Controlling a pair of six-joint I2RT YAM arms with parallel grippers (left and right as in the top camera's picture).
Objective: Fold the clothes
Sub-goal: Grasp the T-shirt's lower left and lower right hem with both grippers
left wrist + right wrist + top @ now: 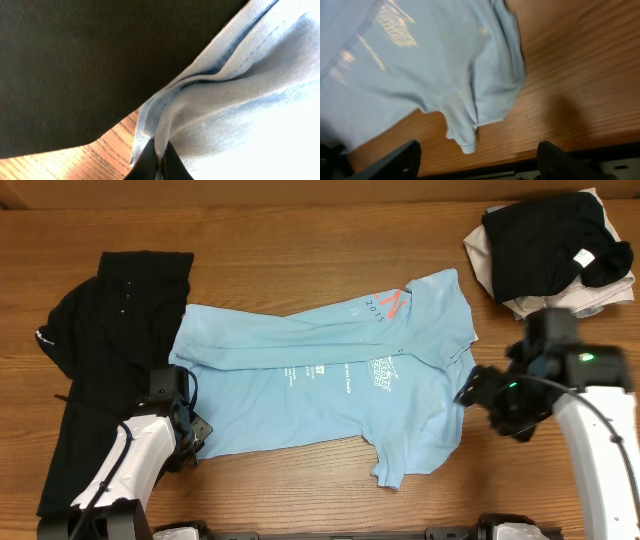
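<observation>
Pinching only the T-shirt [330, 395] hem, the left end effector [157, 151] may slip. The right end effector [477, 152] gapes empty, risking a skewed fold.

t-shirt [330, 390] on the table [300, 240] — garment [100, 330] left, pile [545, 240] back right

Lt blue T-shirt [300, 410] w/ white lettering [385, 372]; black garment [100, 350]

The left arm [130, 465] and right arm [600, 425] are white with black joints and cables [108, 470]. The left gripper [157, 162] and right gripper [477, 160] are black. Green lights [583, 360], perhaps LEDs, dot the right.
</observation>
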